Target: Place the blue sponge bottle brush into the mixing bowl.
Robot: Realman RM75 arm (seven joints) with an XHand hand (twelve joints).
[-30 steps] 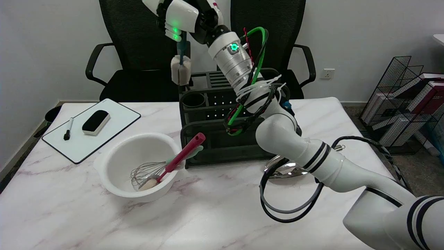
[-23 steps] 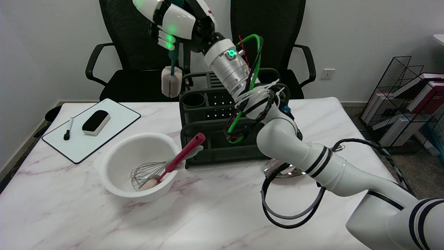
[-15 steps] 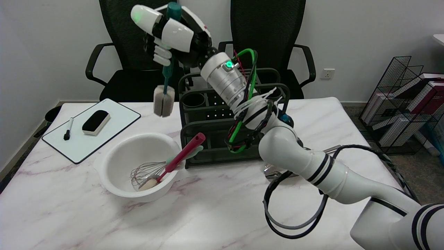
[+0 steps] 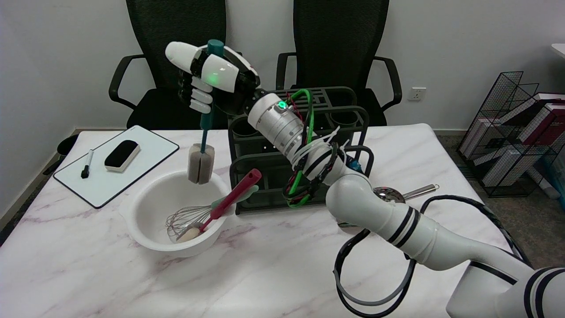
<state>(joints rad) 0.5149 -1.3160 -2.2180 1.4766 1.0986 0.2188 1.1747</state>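
Observation:
My right hand (image 4: 207, 81) grips the teal handle of the sponge bottle brush (image 4: 201, 162), which hangs upright with its pale sponge head just above the far rim of the white mixing bowl (image 4: 145, 229). The handle's top sticks out above the hand. Inside the bowl lie a wire whisk (image 4: 185, 219) and a red-handled utensil (image 4: 234, 194) that leans on the right rim.
A black utensil rack (image 4: 273, 176) stands right behind the bowl, close to my forearm. A whiteboard (image 4: 110, 172) with an eraser (image 4: 122, 154) and marker (image 4: 87, 163) lies at the far left. A metal ladle (image 4: 397, 194) rests right of the rack. Two black chairs stand behind the table.
My right hand has carried the brush down and to the left, from above the rack to just over the bowl's far rim. The bowl and its contents have not moved.

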